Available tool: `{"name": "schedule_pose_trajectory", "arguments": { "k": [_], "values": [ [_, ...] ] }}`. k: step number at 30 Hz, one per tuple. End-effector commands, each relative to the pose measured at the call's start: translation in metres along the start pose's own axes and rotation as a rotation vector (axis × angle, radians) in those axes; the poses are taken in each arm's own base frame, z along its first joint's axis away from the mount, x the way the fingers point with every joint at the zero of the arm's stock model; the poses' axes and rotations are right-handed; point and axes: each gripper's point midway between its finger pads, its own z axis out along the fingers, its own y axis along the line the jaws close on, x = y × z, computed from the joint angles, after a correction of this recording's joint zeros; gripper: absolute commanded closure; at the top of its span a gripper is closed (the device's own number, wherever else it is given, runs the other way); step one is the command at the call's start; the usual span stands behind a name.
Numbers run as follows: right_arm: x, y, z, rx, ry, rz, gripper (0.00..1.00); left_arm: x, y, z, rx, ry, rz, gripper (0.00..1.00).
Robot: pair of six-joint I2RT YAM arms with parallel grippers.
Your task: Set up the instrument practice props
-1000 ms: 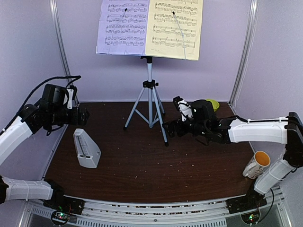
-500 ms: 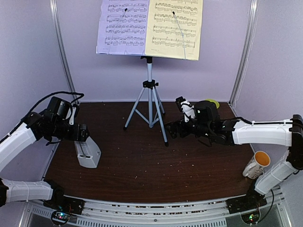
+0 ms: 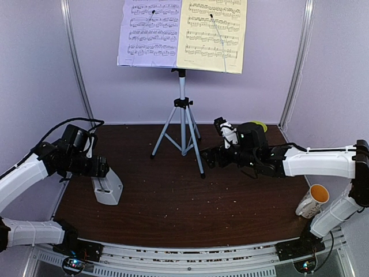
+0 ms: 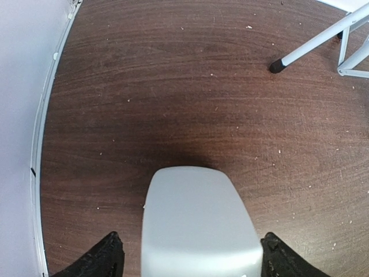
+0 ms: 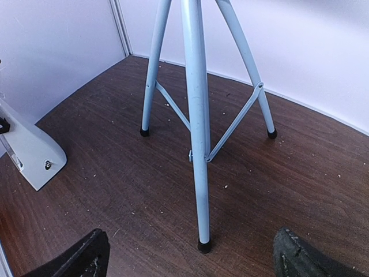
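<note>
While my left gripper [image 4: 193,257] hangs over the metronome [image 4: 199,222], I see its jaws spread wide. One finger sits on each side with a gap on the left only, gripping nothing. The metronome stands at the table's [image 3: 173,210] 9 o'clock. The tripod [image 3: 183,121] stands at 12, carrying the lilac page [image 3: 149,32] and yellow page [image 3: 211,34]. My right gripper [image 5: 193,254] sits at the tripod's 3 o'clock, jaws fully apart, empty.

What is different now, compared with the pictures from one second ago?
The left claw came down over the metronome and now straddles its top, jaws apart, not closed on it. The right claw edged slightly right, open beside the tripod. Metronome, tripod, pages and mug stayed in place.
</note>
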Motion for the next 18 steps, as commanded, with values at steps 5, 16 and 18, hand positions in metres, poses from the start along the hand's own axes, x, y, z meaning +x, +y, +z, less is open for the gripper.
{"name": "schedule_pose_trajectory", "arguments": {
  "k": [5, 16, 18],
  "values": [
    [-0.015, 0.001, -0.009, 0.005, -0.046, 0.011, 0.0, -0.017, -0.014, -0.007, 0.042, -0.094, -0.043, 0.3],
    [-0.011, -0.004, -0.012, 0.019, -0.048, 0.014, 0.0, -0.019, -0.083, -0.016, 0.175, -0.086, -0.021, 0.54],
    [-0.01, -0.005, -0.014, 0.023, -0.047, 0.014, 0.0, -0.021, -0.102, -0.019, 0.217, -0.088, -0.014, 0.56]
  ]
}}
